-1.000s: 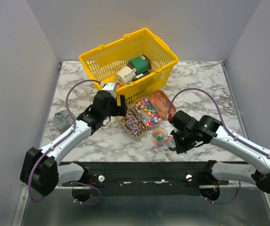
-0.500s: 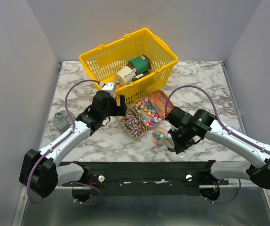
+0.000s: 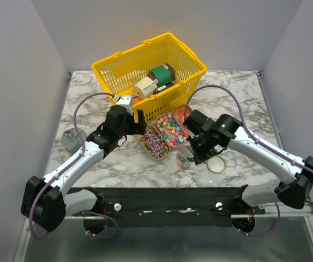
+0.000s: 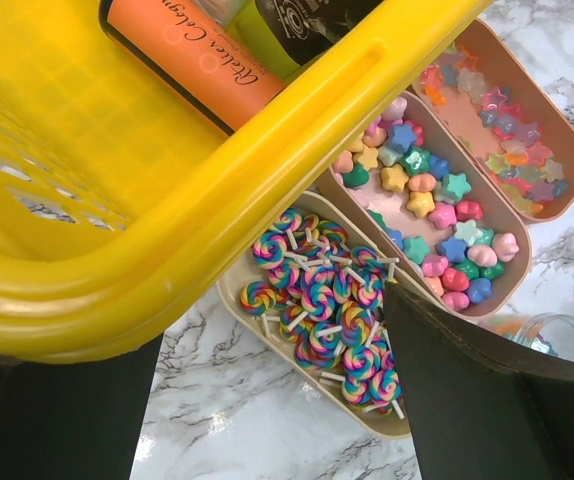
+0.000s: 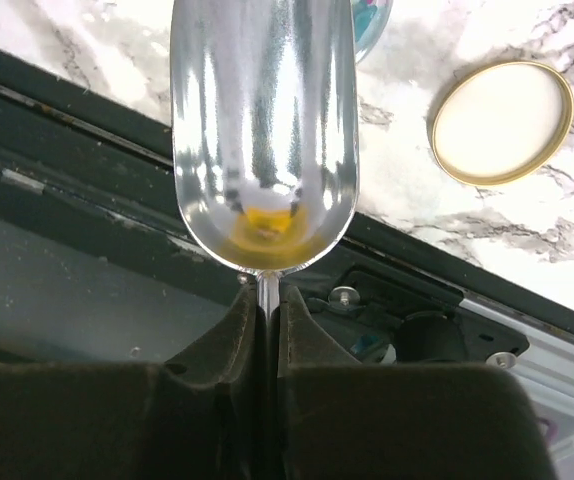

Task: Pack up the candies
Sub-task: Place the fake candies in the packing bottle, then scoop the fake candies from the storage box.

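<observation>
Three oval trays hold the candies: swirl lollipops (image 3: 155,144) (image 4: 327,310), stars and hearts (image 3: 171,130) (image 4: 432,215), and a third heap (image 4: 497,115) partly hidden under my right arm in the top view. A small glass jar (image 3: 182,159) with some candies stands in front of them, and its lid (image 3: 216,164) (image 5: 502,122) lies to its right. My right gripper (image 3: 196,154) (image 5: 264,290) is shut on the handle of an empty metal scoop (image 5: 263,130), beside the jar. My left gripper (image 3: 137,123) (image 4: 272,335) is open at the basket's near rim, over the lollipop tray.
A yellow basket (image 3: 118,68) (image 4: 117,230) with bottles and cans stands behind the trays, its rim close to my left fingers. A grey crumpled thing (image 3: 69,140) lies at the table's left edge. The black front rail (image 5: 87,130) runs under the scoop.
My right arm has swung left and towards the trays with the scoop, uncovering the lid on the table. The left arm has not moved.
</observation>
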Robot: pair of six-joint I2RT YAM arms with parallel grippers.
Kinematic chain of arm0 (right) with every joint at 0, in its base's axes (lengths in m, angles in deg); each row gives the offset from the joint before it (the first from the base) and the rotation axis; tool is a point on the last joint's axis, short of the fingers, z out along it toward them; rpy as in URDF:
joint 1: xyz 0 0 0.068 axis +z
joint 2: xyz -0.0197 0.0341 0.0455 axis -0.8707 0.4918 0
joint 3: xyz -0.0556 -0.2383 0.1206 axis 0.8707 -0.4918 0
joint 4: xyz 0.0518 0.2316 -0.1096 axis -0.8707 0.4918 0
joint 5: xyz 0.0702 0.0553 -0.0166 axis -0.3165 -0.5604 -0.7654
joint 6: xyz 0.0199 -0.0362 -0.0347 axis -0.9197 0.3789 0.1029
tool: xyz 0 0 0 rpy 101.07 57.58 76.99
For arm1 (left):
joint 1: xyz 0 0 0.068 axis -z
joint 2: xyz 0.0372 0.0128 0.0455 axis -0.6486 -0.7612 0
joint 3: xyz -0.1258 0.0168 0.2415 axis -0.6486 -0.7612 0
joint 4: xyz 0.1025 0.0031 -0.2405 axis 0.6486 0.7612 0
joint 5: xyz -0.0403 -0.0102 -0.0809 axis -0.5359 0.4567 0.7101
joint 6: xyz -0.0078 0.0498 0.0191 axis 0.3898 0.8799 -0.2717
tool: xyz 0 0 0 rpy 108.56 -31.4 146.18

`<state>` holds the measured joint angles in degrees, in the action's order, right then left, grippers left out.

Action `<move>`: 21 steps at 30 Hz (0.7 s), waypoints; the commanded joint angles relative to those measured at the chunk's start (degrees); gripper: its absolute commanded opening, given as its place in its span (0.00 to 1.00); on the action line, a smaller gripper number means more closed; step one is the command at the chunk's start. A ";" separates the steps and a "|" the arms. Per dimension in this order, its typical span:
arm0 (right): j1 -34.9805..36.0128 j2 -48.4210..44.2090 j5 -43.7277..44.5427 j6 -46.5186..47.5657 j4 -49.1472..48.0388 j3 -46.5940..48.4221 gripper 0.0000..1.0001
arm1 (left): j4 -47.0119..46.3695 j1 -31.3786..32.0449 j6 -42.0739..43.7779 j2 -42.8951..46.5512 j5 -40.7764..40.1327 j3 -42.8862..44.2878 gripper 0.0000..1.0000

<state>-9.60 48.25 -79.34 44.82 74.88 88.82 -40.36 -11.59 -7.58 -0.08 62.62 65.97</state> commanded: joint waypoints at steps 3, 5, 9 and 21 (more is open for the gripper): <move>-4.43 11.56 0.83 4.56 -7.30 5.68 0.01 | 0.39 0.43 0.64 3.15 -2.87 -0.58 0.99; -5.67 15.18 1.71 7.02 -5.38 9.82 0.01 | 0.56 0.51 0.64 3.42 -3.13 -0.49 0.99; -9.09 19.85 2.16 9.58 -4.05 16.25 0.01 | 0.83 0.69 0.99 4.12 -3.57 -0.41 0.99; -10.24 27.67 -0.31 14.59 -4.49 16.00 0.01 | 0.74 0.87 1.61 5.35 -5.24 -0.67 0.99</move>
<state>-19.88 74.30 -78.66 57.22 70.33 104.64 -39.50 -11.05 -6.84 3.73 59.80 65.97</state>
